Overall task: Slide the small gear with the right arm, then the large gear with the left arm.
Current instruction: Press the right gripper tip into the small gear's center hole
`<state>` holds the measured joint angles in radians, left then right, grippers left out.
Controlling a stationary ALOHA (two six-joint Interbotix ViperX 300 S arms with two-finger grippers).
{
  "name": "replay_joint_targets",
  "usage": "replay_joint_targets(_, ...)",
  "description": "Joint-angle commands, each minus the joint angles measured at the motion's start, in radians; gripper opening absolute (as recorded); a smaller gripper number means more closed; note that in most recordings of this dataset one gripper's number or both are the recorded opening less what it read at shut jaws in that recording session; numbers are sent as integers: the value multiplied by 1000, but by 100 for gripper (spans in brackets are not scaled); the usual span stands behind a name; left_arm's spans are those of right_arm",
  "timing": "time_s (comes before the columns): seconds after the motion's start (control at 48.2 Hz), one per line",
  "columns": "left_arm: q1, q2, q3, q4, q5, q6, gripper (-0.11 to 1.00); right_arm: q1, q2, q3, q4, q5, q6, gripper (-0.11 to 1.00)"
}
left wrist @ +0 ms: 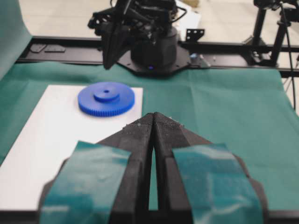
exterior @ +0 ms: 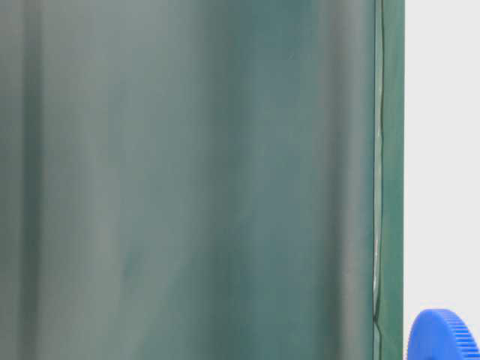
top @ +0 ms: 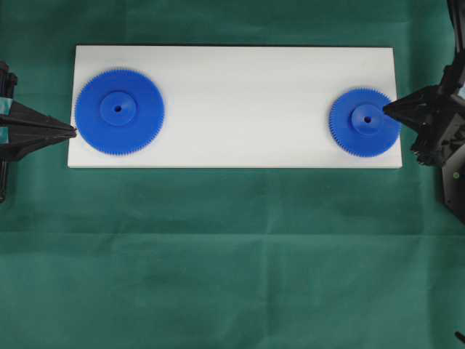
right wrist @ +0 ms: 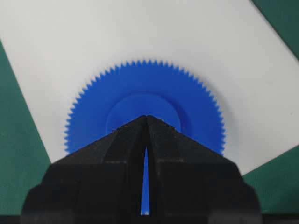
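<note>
From overhead we see the large gear [top: 119, 110] at the white board's [top: 240, 102] left end, the small gear [top: 364, 121] at its right end. The left gripper [top: 73, 131], closed, sits at the left edge. In the right wrist view our right gripper [right wrist: 146, 117], fingers together and empty, reaches the small gear's hub.

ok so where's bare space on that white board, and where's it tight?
The long middle of the white board, between the large gear and the small gear, is bare. So is the green cloth on the near side of the board. It is crowded at both ends: the left pincer is at the board's left edge beside the large gear, and the right pincer is over the small gear.
</note>
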<state>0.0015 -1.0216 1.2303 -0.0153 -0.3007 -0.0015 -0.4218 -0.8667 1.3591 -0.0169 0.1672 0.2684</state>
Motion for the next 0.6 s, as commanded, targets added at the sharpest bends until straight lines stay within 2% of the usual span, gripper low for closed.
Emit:
replay_joint_targets(0.0, -2, 8, -8, -2, -11, 0, 0, -3, 40, -11, -2, -25, 2, 51)
replay_joint_targets(0.581, -2, 8, 2, -2, -12, 0, 0, -5, 255, -25, -2, -155, 3, 51)
